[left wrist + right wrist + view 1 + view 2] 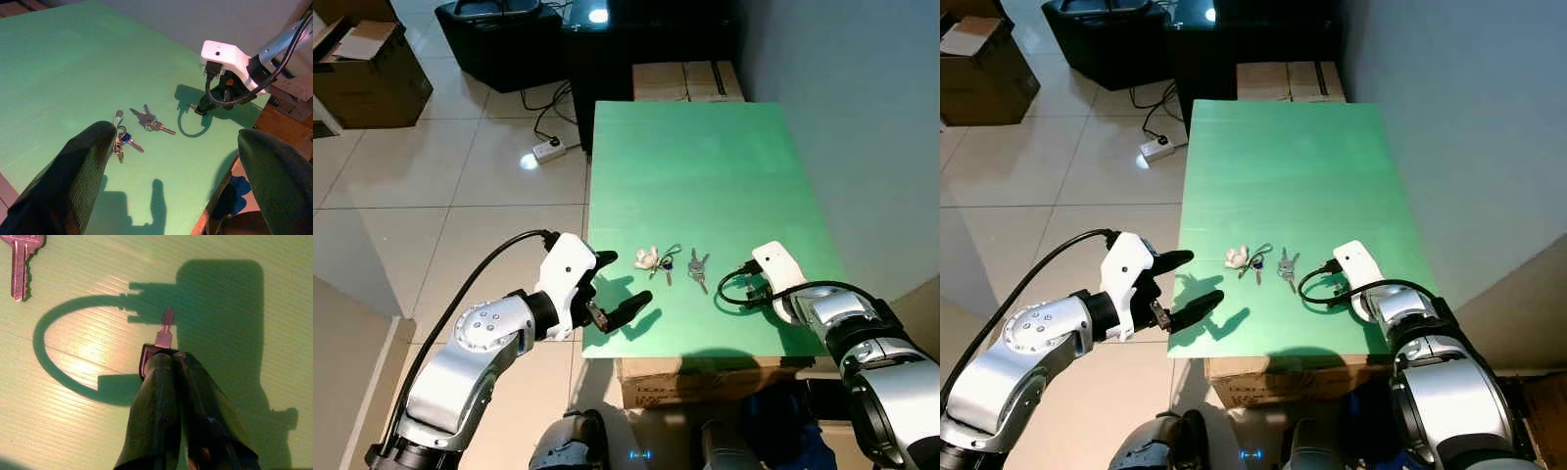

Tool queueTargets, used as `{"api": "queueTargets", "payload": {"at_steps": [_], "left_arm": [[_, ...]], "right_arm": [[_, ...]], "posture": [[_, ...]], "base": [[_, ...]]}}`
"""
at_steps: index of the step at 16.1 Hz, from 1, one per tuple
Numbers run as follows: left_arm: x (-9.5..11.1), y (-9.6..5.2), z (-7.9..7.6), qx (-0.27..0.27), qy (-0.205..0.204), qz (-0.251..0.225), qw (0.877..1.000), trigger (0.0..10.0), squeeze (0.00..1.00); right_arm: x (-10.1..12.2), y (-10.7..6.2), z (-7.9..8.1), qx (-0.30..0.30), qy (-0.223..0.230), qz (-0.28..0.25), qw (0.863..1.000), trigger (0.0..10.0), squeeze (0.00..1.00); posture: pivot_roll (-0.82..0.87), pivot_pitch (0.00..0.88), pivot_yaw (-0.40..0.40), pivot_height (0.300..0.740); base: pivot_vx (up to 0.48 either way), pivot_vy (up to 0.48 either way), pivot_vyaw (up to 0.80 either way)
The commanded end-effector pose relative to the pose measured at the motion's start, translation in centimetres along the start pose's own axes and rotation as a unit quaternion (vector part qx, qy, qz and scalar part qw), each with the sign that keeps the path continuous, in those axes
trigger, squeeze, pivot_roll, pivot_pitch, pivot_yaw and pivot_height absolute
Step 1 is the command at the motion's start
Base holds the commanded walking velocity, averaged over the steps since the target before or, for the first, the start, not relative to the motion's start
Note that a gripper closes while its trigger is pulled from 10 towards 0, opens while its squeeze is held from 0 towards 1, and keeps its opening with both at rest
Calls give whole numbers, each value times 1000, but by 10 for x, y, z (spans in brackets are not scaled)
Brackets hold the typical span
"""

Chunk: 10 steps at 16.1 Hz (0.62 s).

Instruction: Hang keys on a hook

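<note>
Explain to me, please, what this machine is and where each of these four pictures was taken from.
It is a humanoid robot with two silver arms. The two wide pictures come from its head camera, looking down at a green table. The other two come from cameras on its wrists. On the table lie a key bunch with a white charm and a plain key bunch. The left gripper hovers near its left edge, jaws open. The right gripper has its jaws shut on a small key.
</note>
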<state>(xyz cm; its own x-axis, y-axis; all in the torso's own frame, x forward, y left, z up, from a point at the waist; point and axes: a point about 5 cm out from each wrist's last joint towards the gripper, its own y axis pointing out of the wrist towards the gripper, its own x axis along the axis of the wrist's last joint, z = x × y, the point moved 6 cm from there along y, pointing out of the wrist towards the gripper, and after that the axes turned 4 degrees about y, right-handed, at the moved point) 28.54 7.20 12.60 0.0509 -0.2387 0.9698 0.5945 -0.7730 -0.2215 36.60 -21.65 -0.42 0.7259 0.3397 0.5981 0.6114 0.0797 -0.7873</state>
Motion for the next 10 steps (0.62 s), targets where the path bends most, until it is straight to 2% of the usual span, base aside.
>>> {"api": "queueTargets", "payload": {"at_steps": [1, 3, 8, 10], "left_arm": [[-2, 0, -1, -6, 3, 6, 1000, 10000, 0], [-2, 0, -1, -6, 3, 6, 1000, 10000, 0], [-1, 1, -1, -8, 6, 5, 1000, 10000, 0], [0, 1, -1, -9, 9, 5, 1000, 10000, 0]], "right_arm": [[-7, -1, -5, -1, 7, 14, 1000, 0, 0], [-6, -1, -5, 0, 8, 11, 1000, 0, 0], [18, -6, -3, 24, 14, -34, 999, 0, 0], [31, -9, 0, 49, -15, -57, 997, 0, 0]], "posture": [[-95, 183, 51, 718], [-95, 185, 52, 718], [-97, 189, 54, 718], [-98, 190, 54, 718]], "base": [[0, 0, 0], [0, 0, 0], [0, 0, 0], [0, 0, 0]]}}
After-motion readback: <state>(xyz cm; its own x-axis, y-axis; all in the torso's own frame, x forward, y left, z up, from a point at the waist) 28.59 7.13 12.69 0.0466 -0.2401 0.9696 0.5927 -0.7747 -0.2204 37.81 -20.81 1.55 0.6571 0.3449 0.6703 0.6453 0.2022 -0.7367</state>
